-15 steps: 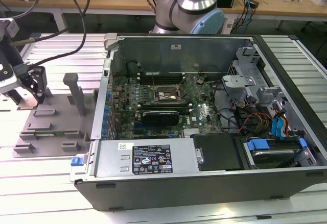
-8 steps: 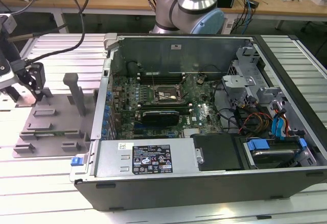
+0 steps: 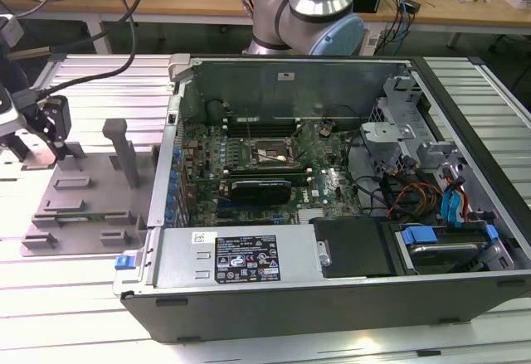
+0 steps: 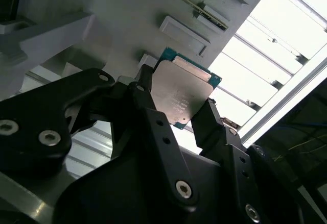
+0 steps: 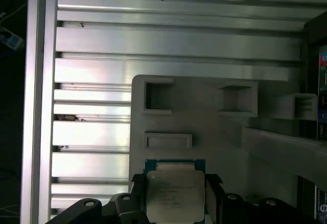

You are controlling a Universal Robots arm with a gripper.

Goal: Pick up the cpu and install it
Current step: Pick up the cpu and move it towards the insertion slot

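The cpu (image 4: pixel 181 89), a flat square chip with a silvery top and a thin green edge, sits between my black fingers (image 4: pixel 148 106) in both wrist views. My gripper (image 4: pixel 178 99) is shut on it, one finger on each of two opposite sides. The cpu (image 5: pixel 175 193) is at the far left corner of the grey fixture plate (image 5: pixel 204 127). In the exterior view my gripper (image 3: pixel 54 132) hangs over that fixture (image 3: pixel 83 190) at the exterior view's left, outside the computer case. The black socket frame (image 3: pixel 264 155) lies on the motherboard inside the case.
The open computer case (image 3: pixel 332 298) fills the middle, with tall metal walls, cables (image 3: pixel 406 194) and a drive cage at the exterior view's right. Upright grey posts (image 3: pixel 124 152) stand on the fixture. A ribbed aluminium table (image 5: pixel 153 45) lies beneath.
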